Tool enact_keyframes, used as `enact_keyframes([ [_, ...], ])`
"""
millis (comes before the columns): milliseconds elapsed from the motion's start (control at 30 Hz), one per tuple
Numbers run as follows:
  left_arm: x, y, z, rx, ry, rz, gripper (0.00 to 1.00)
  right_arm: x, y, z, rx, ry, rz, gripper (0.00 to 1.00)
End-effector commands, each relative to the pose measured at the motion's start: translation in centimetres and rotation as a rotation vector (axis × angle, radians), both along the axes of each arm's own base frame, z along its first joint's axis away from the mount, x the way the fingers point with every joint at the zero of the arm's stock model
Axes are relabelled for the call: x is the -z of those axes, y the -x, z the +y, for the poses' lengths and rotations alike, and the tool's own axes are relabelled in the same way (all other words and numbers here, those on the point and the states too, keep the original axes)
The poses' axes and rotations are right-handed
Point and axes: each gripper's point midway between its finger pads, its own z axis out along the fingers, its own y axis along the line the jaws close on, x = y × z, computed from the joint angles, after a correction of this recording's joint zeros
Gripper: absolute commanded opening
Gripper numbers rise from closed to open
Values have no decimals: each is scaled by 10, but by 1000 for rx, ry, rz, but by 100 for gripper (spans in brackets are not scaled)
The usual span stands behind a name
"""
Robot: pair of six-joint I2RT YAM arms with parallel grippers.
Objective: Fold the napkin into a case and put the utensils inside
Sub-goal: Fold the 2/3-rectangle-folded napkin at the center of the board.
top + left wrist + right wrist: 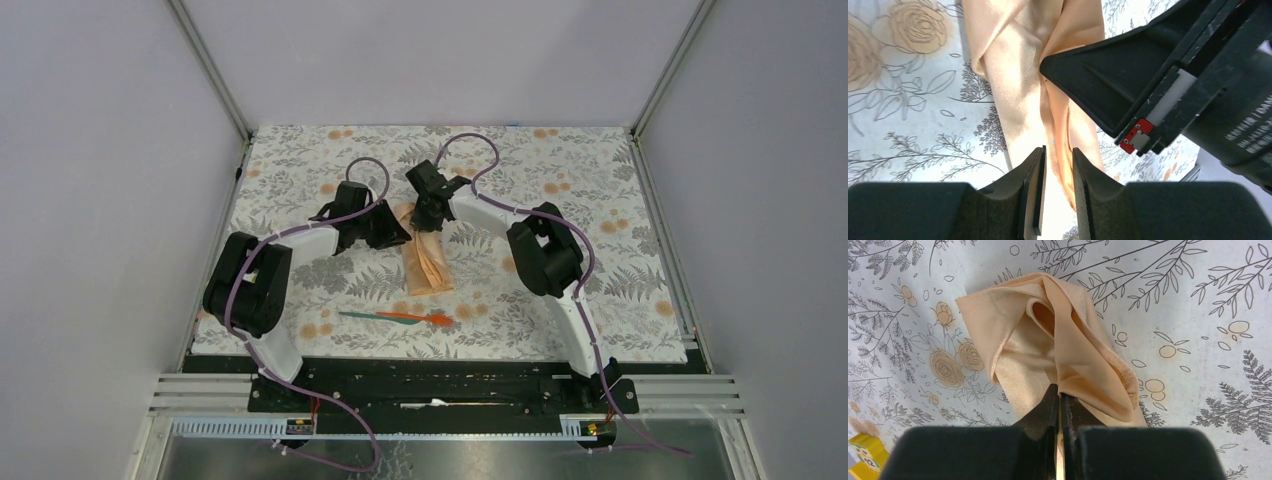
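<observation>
Napkin (425, 258): peach cloth folded into a long, narrow strip with loose layered edges. It lies in the middle of the grey floral tablecloth (600, 200), between the two arms. Its far end is bunched and gapes like a mouth.
Handling: it looks light, limp and satiny, so it would probably slide and spring open if dropped. The best hold is likely a layered edge near the far end, one layer at a time, to keep the pouch open.
Right pincer (1059, 396): clenched on a raised fold at the napkin's far end.
Left pincer (1058, 155): jaws slightly parted just over the cloth, gripping nothing that I can see.
Utensils (395, 317): one teal piece and one orange-red piece side by side, overlapping for about half their length. They lie near the napkin's near end but apart from it, not yet inside.
Yellow block (865, 457): at the edge of the right wrist view, well apart from the cloth.
In the way: both pincers crowd the same end, almost touching, so one could snag the other or drag the fold. The utensils lie thin and flat on the tablecloth and will probably be fiddly to lift.
</observation>
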Motion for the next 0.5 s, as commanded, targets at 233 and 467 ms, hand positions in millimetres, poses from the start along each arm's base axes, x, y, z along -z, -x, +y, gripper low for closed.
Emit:
enact_keyframes([
  [233, 49, -9, 21, -70, -33, 83, 10, -39, -8, 12, 35, -101, -34, 0],
  [467, 66, -2, 24, -76, -47, 111, 6, -47, -11, 21, 65, -158, -28, 0],
])
